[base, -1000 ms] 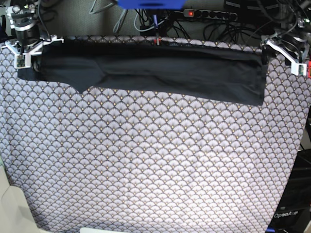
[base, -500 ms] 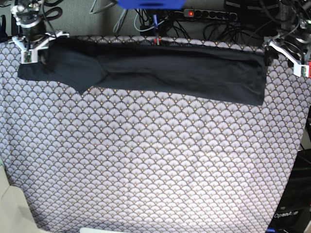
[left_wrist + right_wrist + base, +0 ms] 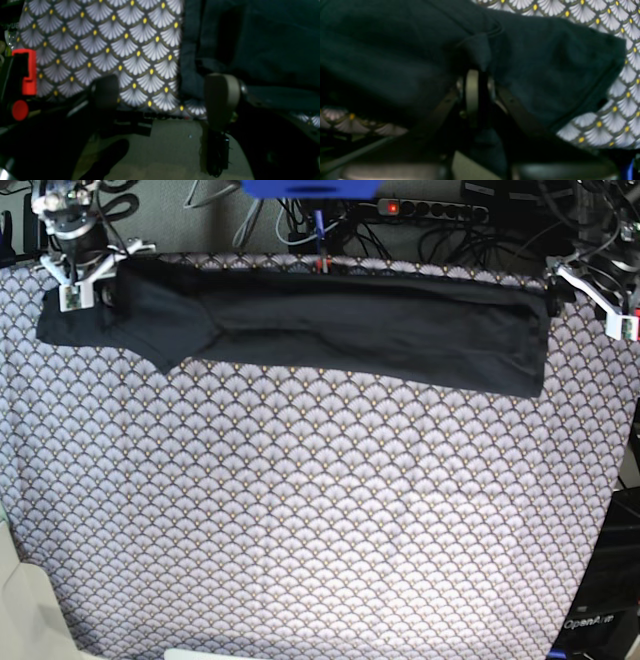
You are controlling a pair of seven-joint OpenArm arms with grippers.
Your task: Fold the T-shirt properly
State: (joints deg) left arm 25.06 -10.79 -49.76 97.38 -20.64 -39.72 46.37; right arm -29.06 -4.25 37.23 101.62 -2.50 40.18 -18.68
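Right gripper (image 3: 476, 72) pinched shut on a bunched fold of the T-shirt (image 3: 360, 330), stretched along the far edge of the tablecloth (image 3: 320, 530); left gripper (image 3: 163, 92) wide apart, holding nothing, beside the hem. Risk: thin pinch slipping, or one-sided pulling skewing the fold

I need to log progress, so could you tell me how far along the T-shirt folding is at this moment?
Already done: the T-shirt lies as a long narrow band along the far edge of the tablecloth. In hand: the right gripper has its fingers shut on a pinch of fabric at the sleeve end, while the left gripper is open beside the other end, gripping nothing. Left: the band likely still needs folding across its length.
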